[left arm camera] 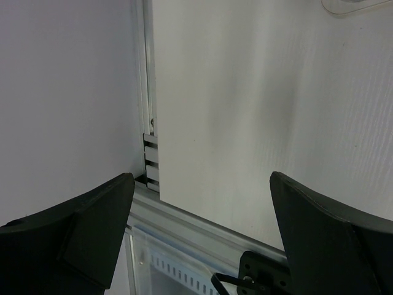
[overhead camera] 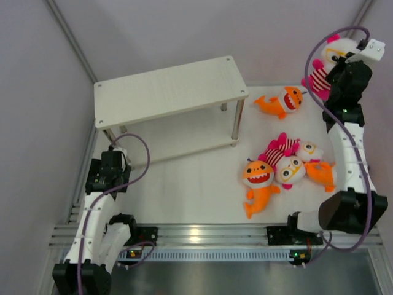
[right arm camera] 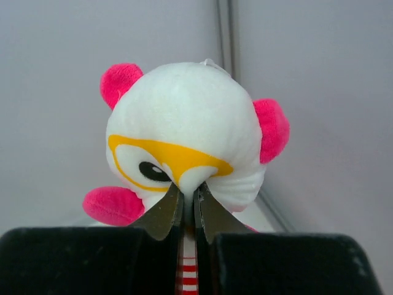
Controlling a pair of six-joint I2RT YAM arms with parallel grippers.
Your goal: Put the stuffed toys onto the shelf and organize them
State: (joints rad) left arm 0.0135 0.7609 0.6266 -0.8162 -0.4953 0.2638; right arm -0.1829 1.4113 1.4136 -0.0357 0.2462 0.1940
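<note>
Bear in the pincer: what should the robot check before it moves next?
1. Right pincer shut on the bear: ok.
2. Bear lifted away from the nearest orange shark: ok.
3. Shelf top bare for it: ok.
4. Left pincer open and holding nothing: ok.
5. Pinch strong enough for the trip: cannot tell.

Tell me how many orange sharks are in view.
3. One shark lies alone right of the shelf; a second at the pile's near-left corner; a third at its right edge, beside a bear. None looks hidden.
</note>
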